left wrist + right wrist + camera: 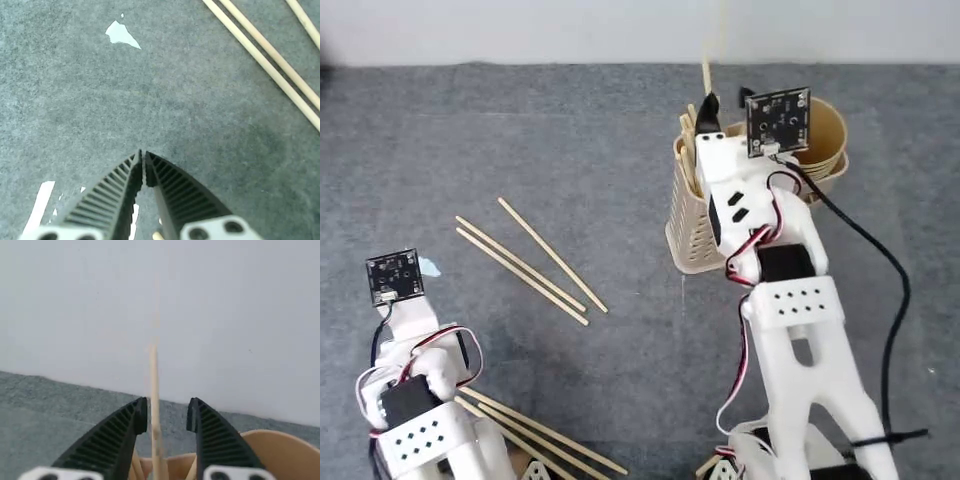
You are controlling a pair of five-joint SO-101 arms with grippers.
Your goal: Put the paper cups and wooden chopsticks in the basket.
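Right claw: your right claw [167, 410] is spread, and it hangs over the far end of the basket [685, 240]
Upright chopstick: one chopstick [154, 385] stands between the jaws, close against one and with a gap to the other; its long axis is near vertical, the lower end down among the sticks below and the upper end rising past the claw tips, where it blurs
Basket chopsticks: more sticks [690, 150] stand on end in the basket, just beside your claw, tips pointing up
Paper cups: the stacked paper cups [825, 135] sit mouth up on the other side of your right arm from the basket's visible wall; you cannot tell whether they are inside the basket or just beside it
Left claw: your left claw [143, 156] is pressed together on nothing, pointing down at the grey counter [570, 130]
Loose chopsticks: three loose chopsticks [525, 262] lie flat, well apart from the basket, two side by side and one just beyond, all running diagonally from far-left to near-right
Near chopsticks: further sticks [545, 440] lie by your left arm's base, slanting the same way
White scrap: a white scrap [121, 34] lies on the counter ahead of the left claw
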